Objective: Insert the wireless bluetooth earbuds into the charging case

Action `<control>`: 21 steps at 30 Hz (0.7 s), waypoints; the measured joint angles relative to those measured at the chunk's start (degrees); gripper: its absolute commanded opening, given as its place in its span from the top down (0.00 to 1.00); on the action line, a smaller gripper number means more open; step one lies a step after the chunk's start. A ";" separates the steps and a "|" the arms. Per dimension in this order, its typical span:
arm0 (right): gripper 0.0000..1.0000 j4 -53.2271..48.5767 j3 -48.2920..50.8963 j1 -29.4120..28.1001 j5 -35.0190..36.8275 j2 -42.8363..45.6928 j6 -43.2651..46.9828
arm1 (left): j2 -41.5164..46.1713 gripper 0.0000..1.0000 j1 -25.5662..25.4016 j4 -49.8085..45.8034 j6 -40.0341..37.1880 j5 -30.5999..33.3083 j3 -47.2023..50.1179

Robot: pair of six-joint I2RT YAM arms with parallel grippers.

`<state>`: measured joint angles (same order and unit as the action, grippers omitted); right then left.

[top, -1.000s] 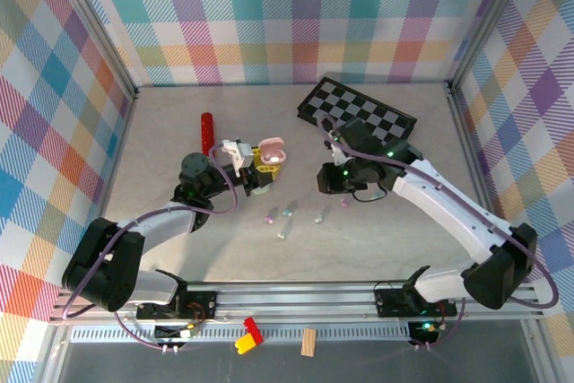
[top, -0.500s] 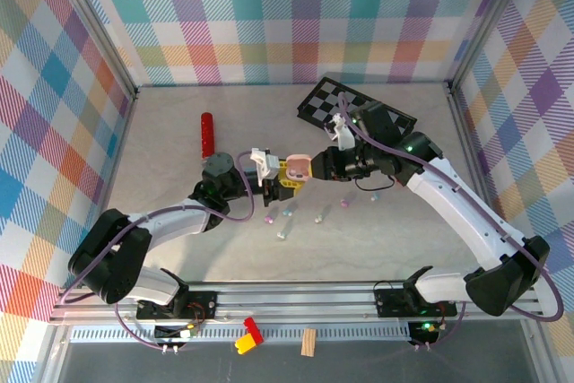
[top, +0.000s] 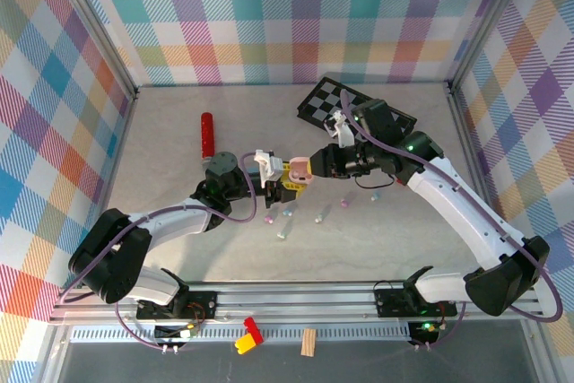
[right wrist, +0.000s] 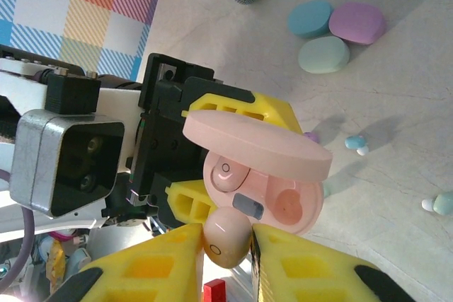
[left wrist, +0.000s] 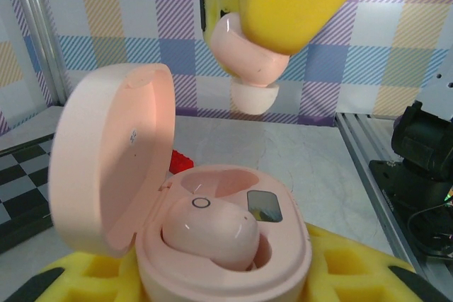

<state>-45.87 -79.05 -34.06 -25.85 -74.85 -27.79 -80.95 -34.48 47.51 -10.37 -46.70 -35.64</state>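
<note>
In left gripper (top: 283,182), clamped: pink charging case (left wrist: 113,167), lid open, seated earbud (left wrist: 212,235) inside. In right gripper (right wrist: 228,244), pinched: second earbud (left wrist: 248,61), pink, just above the case's empty socket. On tabletop (top: 404,230): loose earbuds (top: 287,214).

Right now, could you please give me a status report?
Left gripper shut on open pink case, one earbud seated. Right gripper shut on second pink earbud, near empty slot. Nothing between them.
</note>
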 measured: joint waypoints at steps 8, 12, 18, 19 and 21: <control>0.76 0.07 1.84 0.37 0.00 -0.98 0.00 | 0.00 0.65 -0.13 1.11 0.50 0.04 -0.02; 0.76 0.72 2.23 0.42 -0.24 -1.29 -0.02 | 0.00 0.65 -0.26 1.36 0.72 0.04 -0.02; 0.76 1.64 2.23 0.42 -0.46 -1.62 -0.02 | -0.02 0.65 -0.28 2.16 1.60 0.04 -0.02; 0.76 1.70 2.25 0.42 -0.46 -1.68 -0.02 | -0.02 0.65 -0.26 2.23 1.77 0.04 0.00; 0.76 1.90 2.45 0.50 -0.61 -1.84 -0.02 | -0.02 0.65 -0.28 2.38 1.79 0.04 -0.02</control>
<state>-43.97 -76.60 -33.56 -26.46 -76.69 -27.81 -80.97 -34.76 49.89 -8.58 -46.65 -35.66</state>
